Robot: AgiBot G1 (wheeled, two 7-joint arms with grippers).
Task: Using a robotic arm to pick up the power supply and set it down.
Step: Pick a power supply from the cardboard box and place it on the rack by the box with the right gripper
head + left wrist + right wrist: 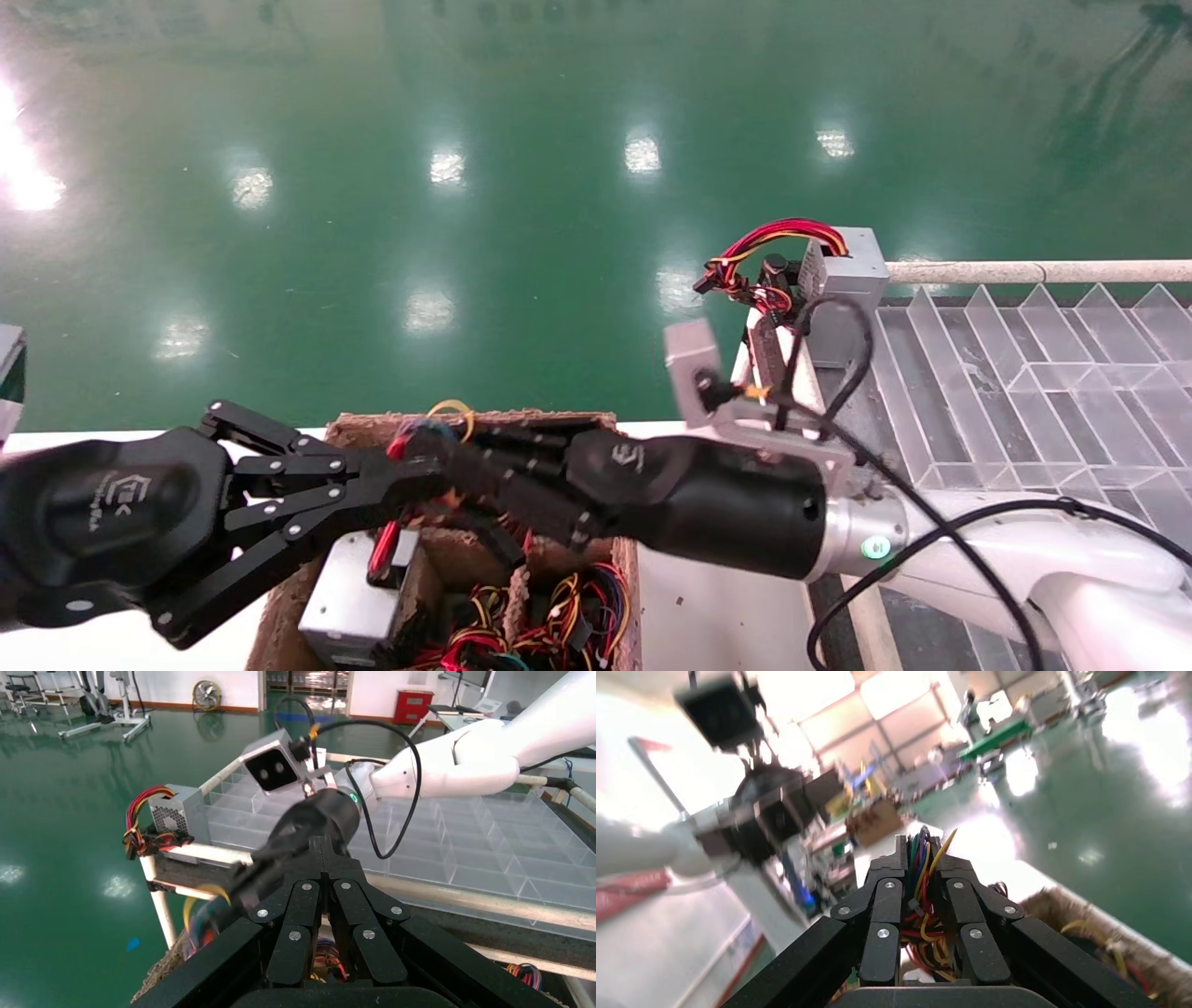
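Observation:
The power supply [358,596] is a grey metal box lying in a brown box [279,615] at the near edge, with red wires rising from it. My right gripper [424,447] reaches in from the right above the brown box. It is shut on a bundle of coloured wires [921,874], seen between its fingers in the right wrist view. My left gripper [414,473] comes in from the left, shut with nothing in it, its tips just beside the right gripper's tips. The left wrist view shows the right gripper [211,910] close in front of the left fingers [309,903].
More loose wires [549,606] fill the brown box. A clear compartment tray [1024,373] lies to the right. On its far left corner stands another grey box [843,270] with red-yellow wires arching to black connectors. Green floor lies beyond the table.

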